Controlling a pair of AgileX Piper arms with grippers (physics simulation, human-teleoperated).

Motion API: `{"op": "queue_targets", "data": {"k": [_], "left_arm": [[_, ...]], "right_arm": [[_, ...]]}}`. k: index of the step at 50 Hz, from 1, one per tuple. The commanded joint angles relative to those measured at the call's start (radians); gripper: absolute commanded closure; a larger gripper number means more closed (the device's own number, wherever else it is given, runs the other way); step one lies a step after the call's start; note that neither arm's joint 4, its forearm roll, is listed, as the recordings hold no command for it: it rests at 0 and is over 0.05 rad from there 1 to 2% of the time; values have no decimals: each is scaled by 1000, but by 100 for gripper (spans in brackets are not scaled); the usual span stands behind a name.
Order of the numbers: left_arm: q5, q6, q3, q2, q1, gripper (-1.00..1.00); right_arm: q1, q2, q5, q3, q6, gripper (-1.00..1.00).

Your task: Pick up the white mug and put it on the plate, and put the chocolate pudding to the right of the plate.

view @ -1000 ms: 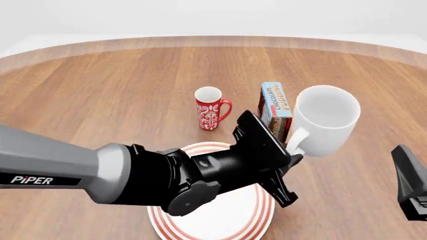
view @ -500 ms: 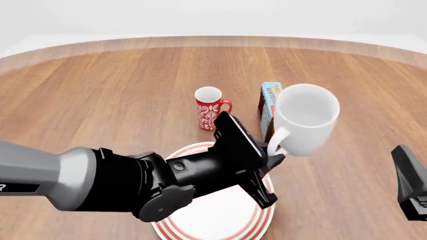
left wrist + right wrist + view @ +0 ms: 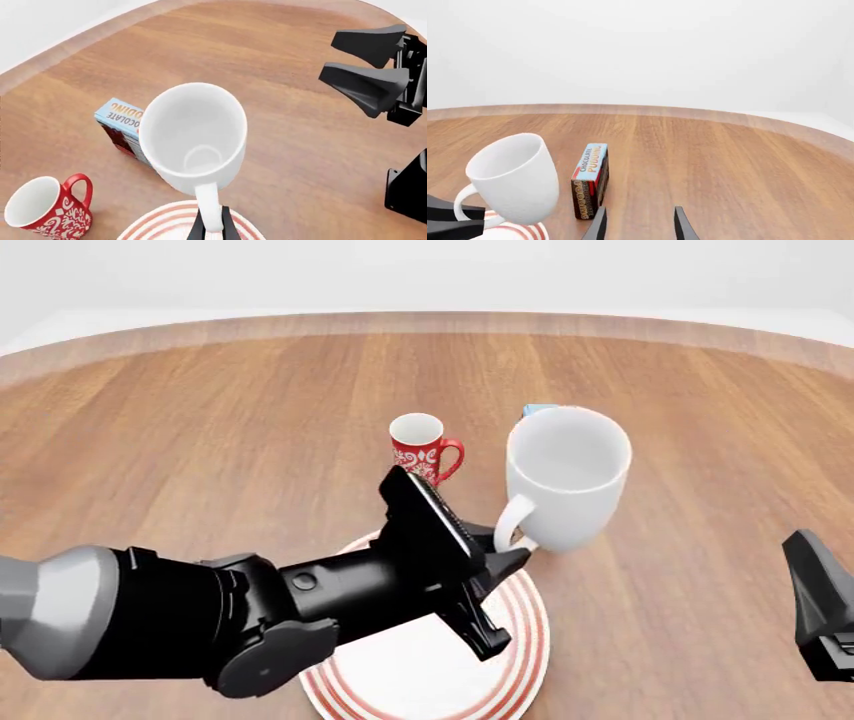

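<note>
The white mug (image 3: 567, 475) hangs in the air over the far right rim of the plate (image 3: 529, 648). My left gripper (image 3: 514, 545) is shut on its handle. In the left wrist view the white mug (image 3: 193, 135) opens toward the camera, with the left gripper (image 3: 213, 231) pinching the handle above the plate (image 3: 153, 227). The chocolate pudding (image 3: 120, 120) stands on the wood behind the mug; the front view shows only a sliver of the chocolate pudding (image 3: 538, 411). My right gripper (image 3: 639, 225) is open and holds nothing, nearer than the chocolate pudding (image 3: 590, 180) and beside the white mug (image 3: 517, 177).
A red patterned mug (image 3: 420, 452) stands upright just beyond the plate, left of the pudding. The right gripper (image 3: 821, 615) sits low at the table's right side. Bare wood lies to the right of the plate and the pudding.
My left gripper has carried the white mug leftward, from beside the pudding to over the plate's far rim; the mug now covers the pudding in the front view. The right arm stayed still.
</note>
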Motion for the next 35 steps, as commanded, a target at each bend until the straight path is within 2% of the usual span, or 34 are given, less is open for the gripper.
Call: {"op": "queue_targets", "data": {"k": [1, 35], "left_arm": [[-15, -8, 50, -38, 13, 100], [-30, -24, 182, -134, 84, 100]], "right_arm": [[0, 0, 0, 0, 0, -100], [0, 0, 0, 0, 0, -100]]}}
